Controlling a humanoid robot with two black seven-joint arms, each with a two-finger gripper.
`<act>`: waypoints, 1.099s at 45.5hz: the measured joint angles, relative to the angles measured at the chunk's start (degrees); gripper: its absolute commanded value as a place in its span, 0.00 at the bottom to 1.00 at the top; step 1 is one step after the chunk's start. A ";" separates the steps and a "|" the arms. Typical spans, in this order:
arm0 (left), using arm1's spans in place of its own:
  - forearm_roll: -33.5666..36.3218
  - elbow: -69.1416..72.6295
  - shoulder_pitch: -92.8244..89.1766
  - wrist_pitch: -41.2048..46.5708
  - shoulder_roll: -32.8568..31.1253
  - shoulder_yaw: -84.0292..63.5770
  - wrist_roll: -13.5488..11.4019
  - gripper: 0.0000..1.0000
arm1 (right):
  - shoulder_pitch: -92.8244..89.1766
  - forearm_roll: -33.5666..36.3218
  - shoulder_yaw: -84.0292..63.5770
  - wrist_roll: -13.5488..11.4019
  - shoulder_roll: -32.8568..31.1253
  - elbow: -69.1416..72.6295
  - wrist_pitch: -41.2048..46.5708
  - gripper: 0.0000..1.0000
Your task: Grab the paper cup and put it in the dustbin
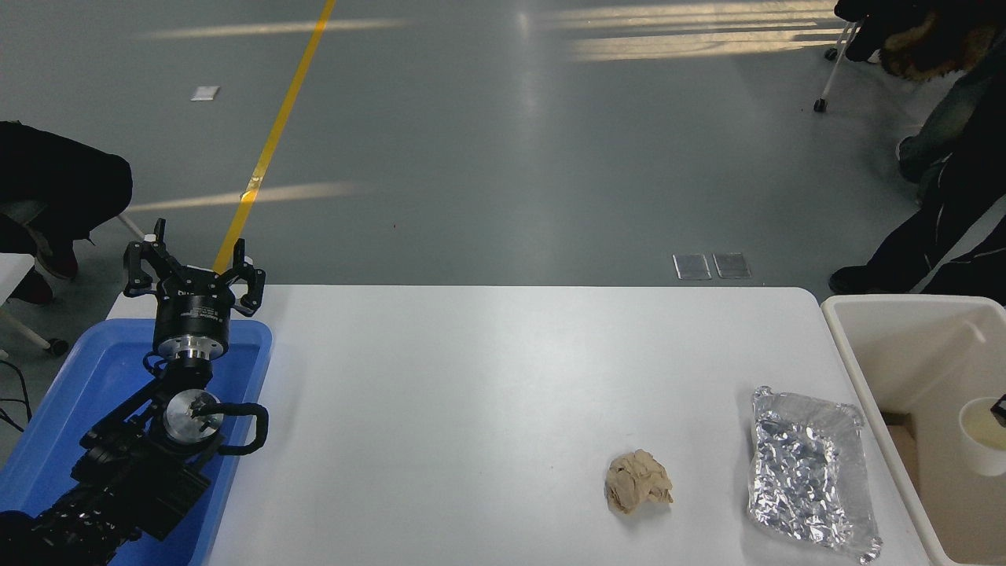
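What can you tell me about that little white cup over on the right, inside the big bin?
The paper cup is small, plain white and tapered, with a rolled rim and a pale cream inside. It looks like thin paper and undented. It sits within the dustbin, mouth facing up toward the camera, at the picture's right edge. A small black piece of the right gripper shows at its rim; whether it grips the cup cannot be told.

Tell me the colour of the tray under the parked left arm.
Blue: the tray shows plainly in the head view, at the table's left end.
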 measured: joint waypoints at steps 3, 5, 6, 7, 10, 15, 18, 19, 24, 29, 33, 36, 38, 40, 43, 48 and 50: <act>0.00 0.00 0.00 0.00 0.00 0.00 0.00 0.99 | -0.26 0.05 0.44 0.02 0.19 -0.24 -0.32 1.00; 0.00 0.00 0.00 0.00 0.00 0.00 0.00 0.99 | -0.28 0.08 0.69 0.07 0.31 -0.35 -0.46 1.00; 0.00 0.00 0.00 0.00 0.00 0.00 0.00 0.99 | -0.28 0.09 0.78 0.10 0.35 -0.37 -0.48 1.00; 0.00 0.00 0.00 0.00 0.00 0.00 0.00 0.99 | -0.17 0.10 0.89 0.14 0.38 -0.39 -0.50 1.00; 0.00 0.00 0.00 0.00 0.00 0.00 0.00 0.99 | 0.42 0.15 1.08 0.27 0.45 -0.42 -0.53 1.00; 0.03 0.00 0.00 0.00 0.00 0.00 0.00 0.99 | 3.07 0.22 1.21 0.43 0.35 1.14 -0.45 1.00; 0.05 0.00 -0.04 0.00 -0.01 0.06 0.01 0.99 | 6.13 0.22 0.85 0.49 -0.86 4.27 -0.38 1.00; 0.06 0.00 -0.06 0.00 -0.01 0.07 0.01 0.99 | 7.26 0.19 0.65 0.49 -1.47 5.58 -0.39 1.00; 0.07 0.01 -0.12 -0.08 0.00 0.12 0.05 0.99 | 15.67 -0.24 -2.08 0.56 -5.52 16.20 -0.42 1.00; 0.10 0.01 -0.15 -0.15 0.00 0.15 0.06 0.99 | 28.36 -0.45 -8.77 0.60 -9.02 29.79 -0.48 1.00; 0.10 0.00 -0.16 -0.16 0.00 0.16 0.06 0.99 | 39.48 -0.56 -15.33 0.62 -10.62 40.68 -0.44 1.00; 0.10 0.00 -0.16 -0.16 0.01 0.16 0.06 0.99 | 47.83 -0.59 -20.15 0.61 -11.30 49.08 -0.33 1.00; 0.10 0.01 -0.17 -0.16 0.01 0.16 0.06 0.99 | 53.51 -0.57 -23.32 0.56 -11.48 54.76 -0.20 1.00; 0.10 0.00 -0.17 -0.17 0.02 0.16 0.06 0.99 | 58.39 -0.62 -25.95 0.47 -11.43 59.56 0.05 1.00; 0.11 0.00 -0.16 -0.18 0.03 0.16 0.07 0.99 | 67.14 -0.56 -30.09 0.39 -10.71 67.71 1.04 1.00; 0.11 -0.01 -0.11 -0.17 0.03 0.17 0.07 0.99 | 78.73 -0.24 -34.25 0.27 -8.45 77.45 3.51 1.00; 0.06 0.01 -0.09 -0.16 0.06 0.17 0.07 0.99 | 82.83 0.05 -35.61 0.17 -7.21 80.47 4.87 1.00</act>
